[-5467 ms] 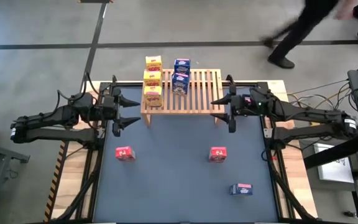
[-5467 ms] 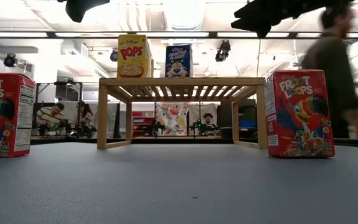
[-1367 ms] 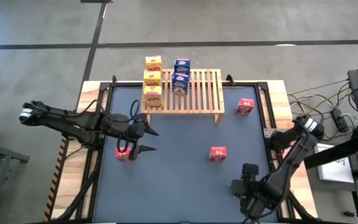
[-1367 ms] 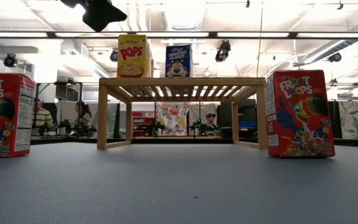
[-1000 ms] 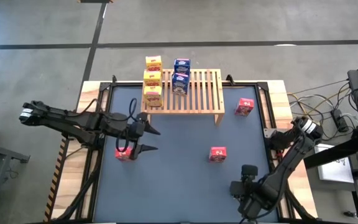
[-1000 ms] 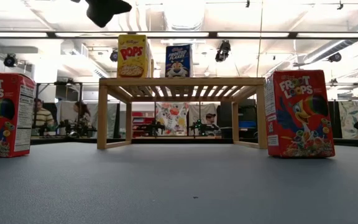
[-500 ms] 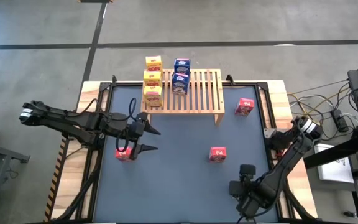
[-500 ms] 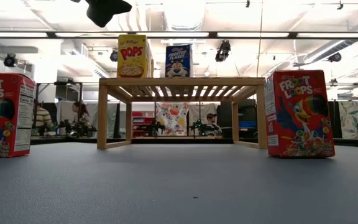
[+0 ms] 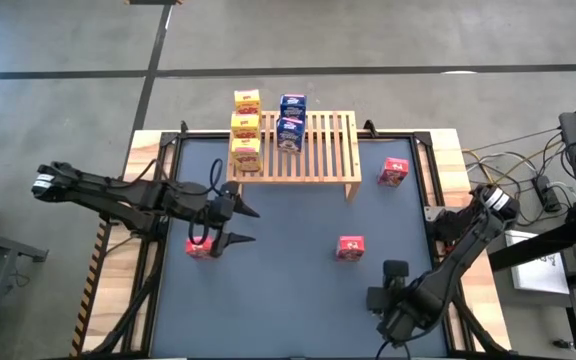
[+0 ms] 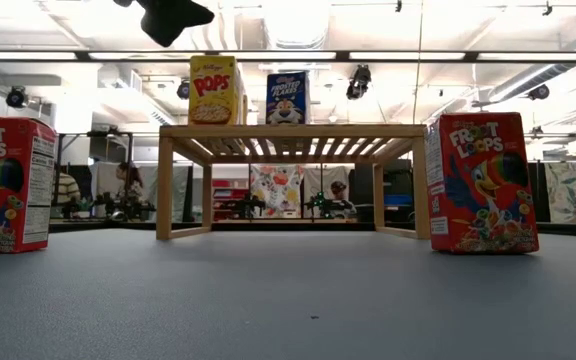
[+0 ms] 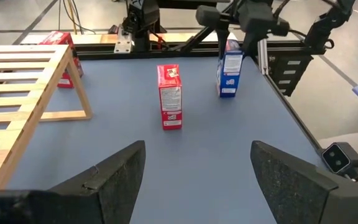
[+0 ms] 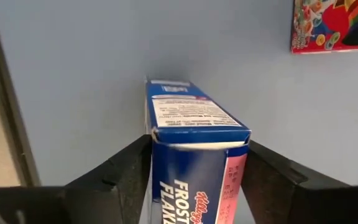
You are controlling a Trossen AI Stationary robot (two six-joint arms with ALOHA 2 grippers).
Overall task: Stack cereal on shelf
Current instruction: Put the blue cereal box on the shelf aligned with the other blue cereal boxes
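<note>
Five boxes already line the shelf [image 9: 293,148] at upper centre. Lower right, the right end effector [image 12: 191,163] brackets the blue cereal box [image 12: 194,146], fingers closing on its sides, apparently to lift it. The left end effector [image 9: 236,224], fingers apart, hovers over a red box [image 9: 199,246]. Grey-blue worktop [image 9: 288,290]; concrete floor [image 9: 68,60] around.

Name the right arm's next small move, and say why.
Probably finish closing the right tool on the blue box, then lift. Its fingers already sit on both sides of the box, which stands on the table's near right part, while the rack has free slats beside its two blue boxes.
</note>
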